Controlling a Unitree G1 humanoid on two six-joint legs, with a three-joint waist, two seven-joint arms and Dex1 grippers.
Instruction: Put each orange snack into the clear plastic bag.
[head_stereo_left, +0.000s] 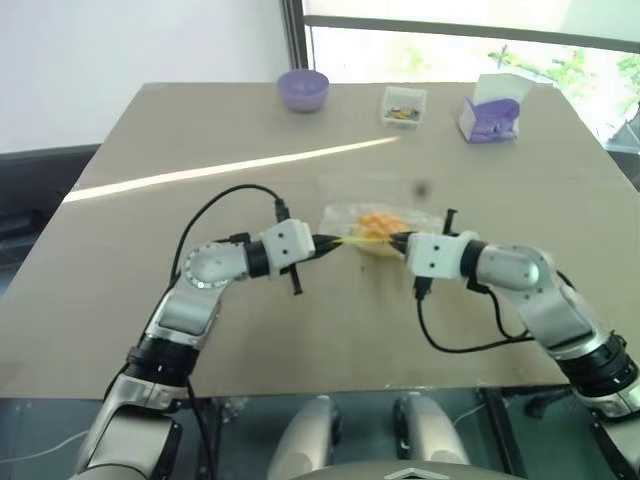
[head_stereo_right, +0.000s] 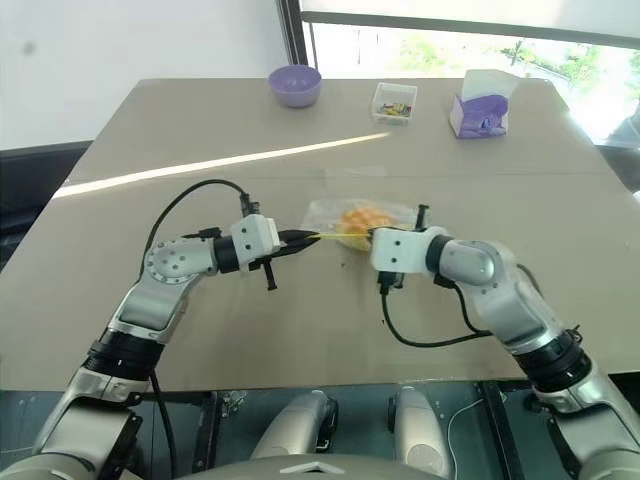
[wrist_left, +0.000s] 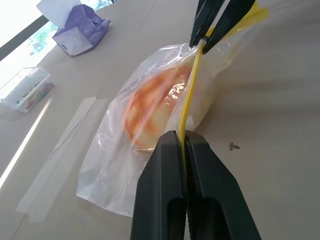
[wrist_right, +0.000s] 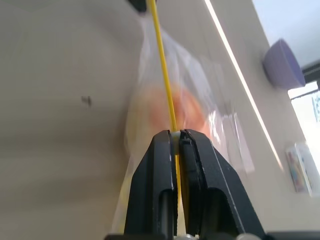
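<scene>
Now I am pinching the yellow strip of the clear plastic bag (head_stereo_left: 345, 215) with my left gripper (head_stereo_left: 330, 243) at nine o'clock and my right gripper (head_stereo_left: 399, 241) at three o'clock. I am drawing it taut, probably to seal in the orange snack (head_stereo_left: 377, 224).

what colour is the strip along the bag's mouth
Yellow strip on the clear bag, best seen in the left wrist view.

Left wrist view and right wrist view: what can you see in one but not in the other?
Left wrist view alone: the purple tissue box. Right wrist view alone: the purple bowl. Both: the clear plastic bag with the orange snack inside, the small clear box, the table, and each view's own gripper shut on the strip, like the left gripper.
</scene>
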